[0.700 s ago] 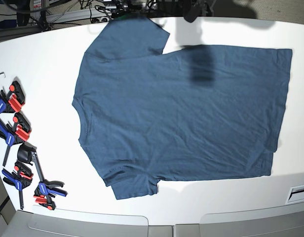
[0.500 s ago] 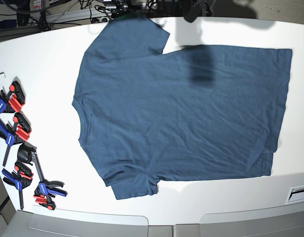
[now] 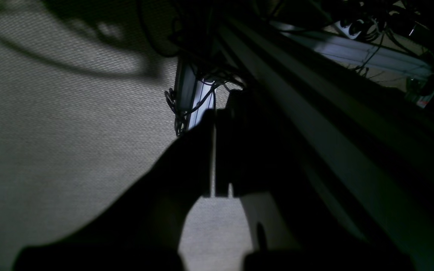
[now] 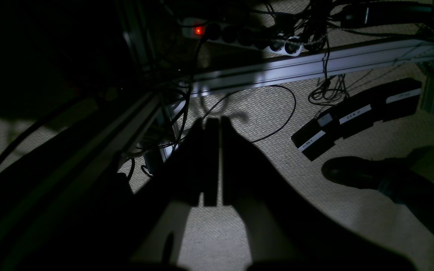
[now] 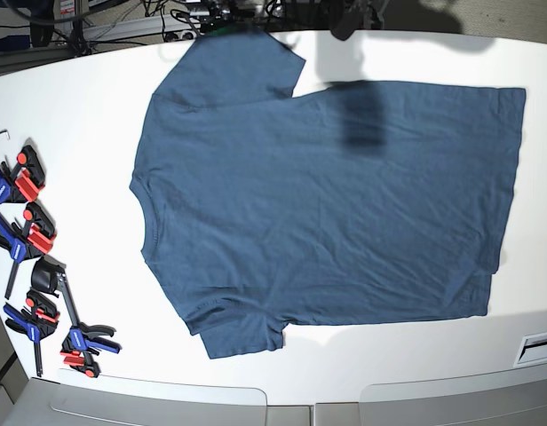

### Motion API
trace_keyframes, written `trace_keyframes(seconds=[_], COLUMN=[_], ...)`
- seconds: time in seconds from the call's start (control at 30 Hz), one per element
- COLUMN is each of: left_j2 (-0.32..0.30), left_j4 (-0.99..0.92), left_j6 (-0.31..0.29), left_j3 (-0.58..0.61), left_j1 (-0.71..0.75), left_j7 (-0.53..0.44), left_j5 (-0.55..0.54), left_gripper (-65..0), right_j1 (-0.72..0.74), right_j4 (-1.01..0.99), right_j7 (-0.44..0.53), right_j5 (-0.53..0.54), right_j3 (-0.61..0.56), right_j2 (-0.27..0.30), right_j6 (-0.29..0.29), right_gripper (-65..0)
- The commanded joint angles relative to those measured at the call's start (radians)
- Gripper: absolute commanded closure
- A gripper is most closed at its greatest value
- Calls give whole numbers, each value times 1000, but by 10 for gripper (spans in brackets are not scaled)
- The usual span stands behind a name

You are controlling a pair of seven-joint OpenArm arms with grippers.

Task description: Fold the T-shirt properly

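Note:
The slate blue T-shirt (image 5: 327, 204) lies spread flat on the white table (image 5: 78, 124). Its neck is to the left, its hem to the right, one sleeve at the back and one at the front. No neck label shows. Neither gripper shows over the shirt in the base view; a shadow falls on the shirt's back edge. In the left wrist view, my left gripper (image 3: 214, 116) is a dark silhouette with jaws shut and empty, over carpet beside the table frame. In the right wrist view, my right gripper (image 4: 219, 124) is likewise shut and empty over the floor.
Several blue and red clamps (image 5: 29, 240) lie along the table's left edge. A small white label (image 5: 540, 346) sits at the front right. Below the table are a power strip (image 4: 247, 35), cables, a black box (image 4: 356, 116) and a shoe (image 4: 352, 173).

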Motion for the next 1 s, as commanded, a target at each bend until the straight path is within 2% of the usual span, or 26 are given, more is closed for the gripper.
trace_keyframes(seconds=[0.0,0.23,0.4,0.5,0.77,0.87,0.97], left_j2=[-5,-71,-147,-216,-476,-525,-545], left_j4=[14,188,369,522,1051,1255,1436], left_j6=[-7,-8,-8,-8,-8,-9,-77], left_j3=[1,1,1,1,-20,-103,-218], left_j1=[23,185,354,484,893,1056,1143], left_j7=[5,5,29,85,91,91,91], left_j5=[3,2,2,-2,-43,-43,-45], left_gripper=[0,0,0,0,0,0,0], right_j1=[-11,-110,-254,-383,-819,-994,-1150], right_j4=[5,24,179,326,851,1065,1266], right_j7=[8,63,70,70,68,68,68], right_j5=[0,0,0,0,4,13,111], right_j3=[0,0,0,0,1,26,113], right_j2=[13,80,159,218,408,479,515], right_j6=[-4,-4,2,10,10,10,10], right_gripper=[0,0,0,0,0,0,0])
